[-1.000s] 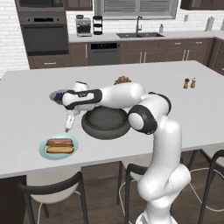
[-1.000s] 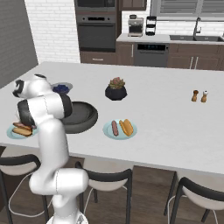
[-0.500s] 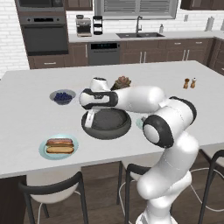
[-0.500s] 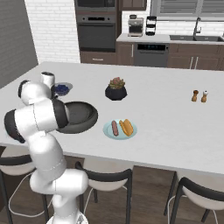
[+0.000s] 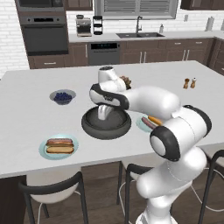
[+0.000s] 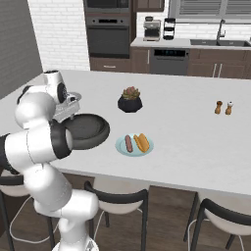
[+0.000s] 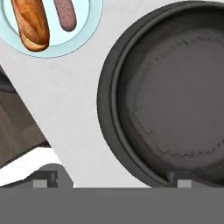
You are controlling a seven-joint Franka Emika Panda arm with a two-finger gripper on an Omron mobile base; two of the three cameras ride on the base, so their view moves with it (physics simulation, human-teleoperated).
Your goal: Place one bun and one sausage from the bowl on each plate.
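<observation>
On the left of the white counter (image 5: pixel 26 100), a pale teal plate (image 5: pixel 59 146) carries one golden bun (image 5: pixel 60 149) and one reddish sausage (image 5: pixel 59 141), the sausage resting on the bun. Next comes the wide, shallow dark grey bowl (image 5: pixel 106 124) — its inside looks bare in the hand view. The two-finger gripper (image 5: pixel 103 114) hangs just above it, jaws spread wide, holding nothing. To the right, a second teal plate (image 6: pixel 134 145) holds the other bun (image 6: pixel 142 142) and sausage (image 6: pixel 128 143). The task looks complete; the remaining risk is the arm's elbow sweeping over that right plate on retreat — nudging the food off.
</observation>
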